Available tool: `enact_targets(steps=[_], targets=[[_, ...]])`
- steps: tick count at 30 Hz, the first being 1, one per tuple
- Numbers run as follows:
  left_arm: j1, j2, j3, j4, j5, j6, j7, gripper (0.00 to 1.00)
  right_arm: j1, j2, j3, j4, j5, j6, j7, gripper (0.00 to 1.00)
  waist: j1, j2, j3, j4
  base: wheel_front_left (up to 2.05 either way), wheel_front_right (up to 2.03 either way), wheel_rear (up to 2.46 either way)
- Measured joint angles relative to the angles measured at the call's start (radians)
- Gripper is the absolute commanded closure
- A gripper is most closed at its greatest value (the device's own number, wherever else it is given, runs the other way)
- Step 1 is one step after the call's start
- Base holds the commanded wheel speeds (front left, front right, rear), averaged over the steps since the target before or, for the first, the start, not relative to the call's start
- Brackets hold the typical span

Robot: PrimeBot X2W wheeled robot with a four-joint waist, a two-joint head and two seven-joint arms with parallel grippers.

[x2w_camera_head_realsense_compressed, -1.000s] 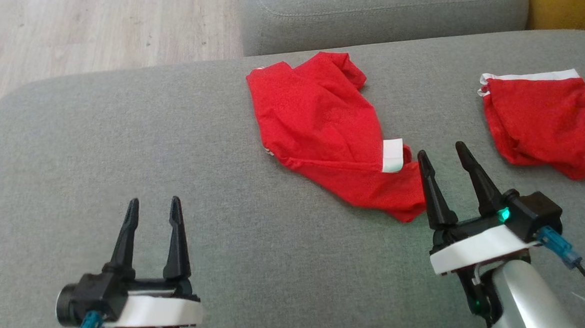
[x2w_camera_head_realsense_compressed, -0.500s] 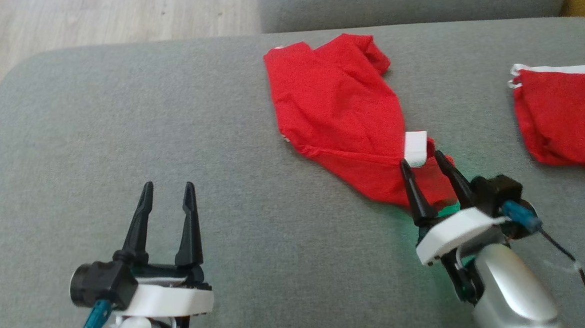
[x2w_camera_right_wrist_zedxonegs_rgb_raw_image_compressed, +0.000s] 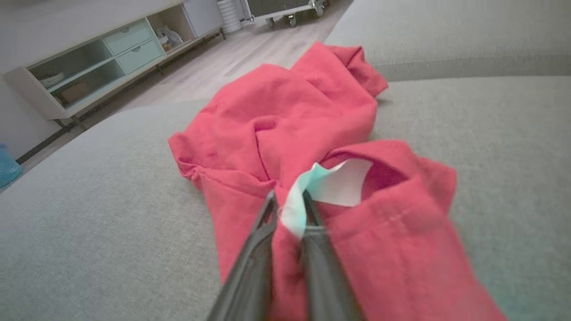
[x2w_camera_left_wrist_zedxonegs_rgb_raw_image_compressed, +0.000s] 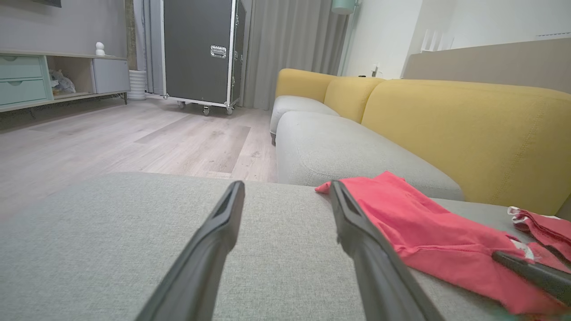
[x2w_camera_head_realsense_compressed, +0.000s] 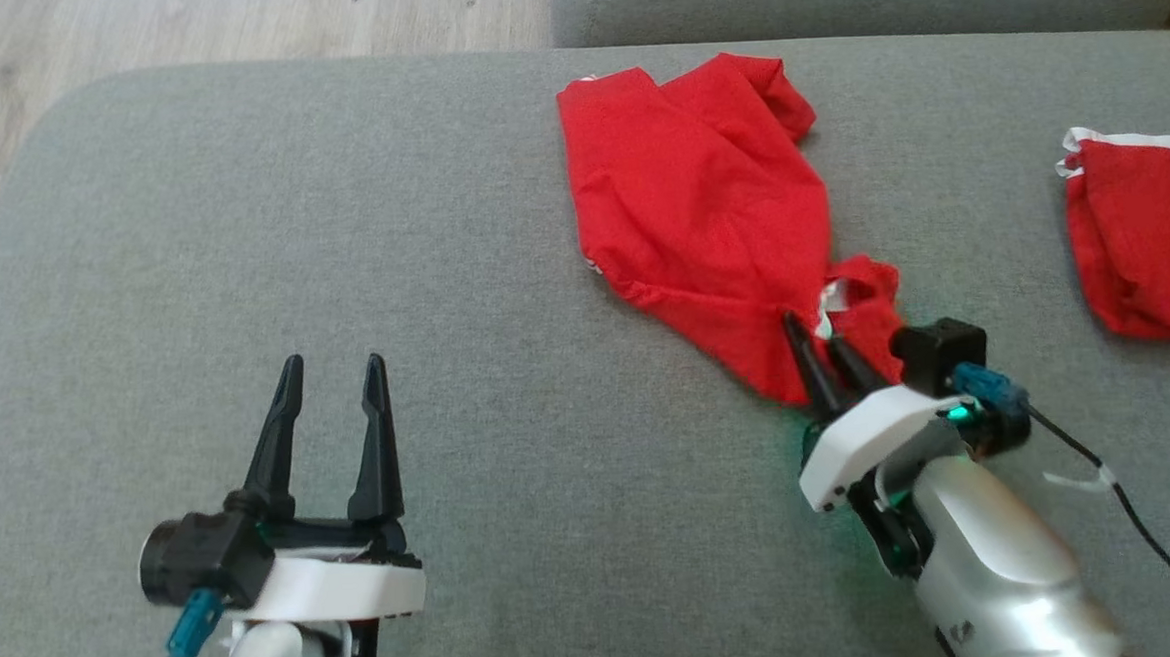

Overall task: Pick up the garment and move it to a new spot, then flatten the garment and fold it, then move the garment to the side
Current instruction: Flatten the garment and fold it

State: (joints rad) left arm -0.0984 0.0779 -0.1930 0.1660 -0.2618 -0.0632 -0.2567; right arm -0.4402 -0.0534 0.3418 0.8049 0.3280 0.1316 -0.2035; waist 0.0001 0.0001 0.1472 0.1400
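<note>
**Red garment, taken at its near corner by the right gripper**

Item 1. The left gripper (x2w_camera_head_realsense_compressed: 334,362) is seen at the lower left of the head view, above the bare grey cushion (x2w_camera_head_realsense_compressed: 190,239). Its fingers are spread wide, and nothing is held or touched by them. In the left wrist view (x2w_camera_left_wrist_zedxonegs_rgb_raw_image_compressed: 287,185) cushion and a tip of the garment are seen between its fingertips. The garment lies ahead of it and off to its right, well apart.

Item 2. The garment (x2w_camera_head_realsense_compressed: 698,192) is spread crumpled on the cushion. It runs forward and slightly leftward from the right gripper's fingertips to the cushion's far edge. Its far end is bunched into folds. In the left wrist view (x2w_camera_left_wrist_zedxonegs_rgb_raw_image_compressed: 401,214) it is seen lying low and flat, just beyond the right finger.

Item 3. The right gripper (x2w_camera_head_realsense_compressed: 813,329) is set at the garment's near corner, fingers pointing forward. The jaws are drawn nearly together. In the right wrist view (x2w_camera_right_wrist_zedxonegs_rgb_raw_image_compressed: 289,196) a fold of the red cloth (x2w_camera_right_wrist_zedxonegs_rgb_raw_image_compressed: 285,111) and the edge of a white label (x2w_camera_right_wrist_zedxonegs_rgb_raw_image_compressed: 339,183) are seen pinched between the fingertips. The cloth around the grip is gathered into a raised loop just right of the fingers.

Item 4. A second red cloth (x2w_camera_head_realsense_compressed: 1141,229) with a white hem lies to the right of the right gripper, apart from it and from the garment.
</note>
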Motion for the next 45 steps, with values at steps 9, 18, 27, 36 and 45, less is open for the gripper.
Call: enact_targets(steps=[9,18,27,36,45], targets=[[0.004,-0.015,0.038,0.011,0.017,-0.018,0.000,0.00,-0.023,-0.002,0.028,-0.123,-0.145,0.000,-0.041,1.00,-0.0001,0.0000,-0.042,-0.035,0.00,0.00,0.00],[0.050,-0.025,0.054,0.014,0.017,-0.026,0.000,0.00,-0.034,-0.008,0.145,-0.334,-0.210,0.000,-0.006,1.00,-0.0002,0.0000,-0.119,-0.049,0.00,0.00,0.00],[0.101,-0.026,0.068,0.012,0.017,-0.026,0.000,0.00,-0.290,-0.011,0.304,-0.439,0.001,0.000,0.052,1.00,-0.0003,0.0000,-0.184,-0.009,0.00,0.00,0.00],[0.130,-0.026,0.068,0.004,0.017,-0.026,0.000,0.00,-0.405,-0.010,0.058,-0.173,0.105,0.000,0.137,1.00,-0.0001,0.0000,-0.179,0.021,0.00,0.00,0.00],[0.120,-0.026,0.059,-0.003,0.016,-0.026,0.000,0.00,-0.335,-0.026,-0.384,0.396,-0.130,0.000,0.182,1.00,0.0000,0.0000,-0.124,0.037,0.00,0.00,0.00]])
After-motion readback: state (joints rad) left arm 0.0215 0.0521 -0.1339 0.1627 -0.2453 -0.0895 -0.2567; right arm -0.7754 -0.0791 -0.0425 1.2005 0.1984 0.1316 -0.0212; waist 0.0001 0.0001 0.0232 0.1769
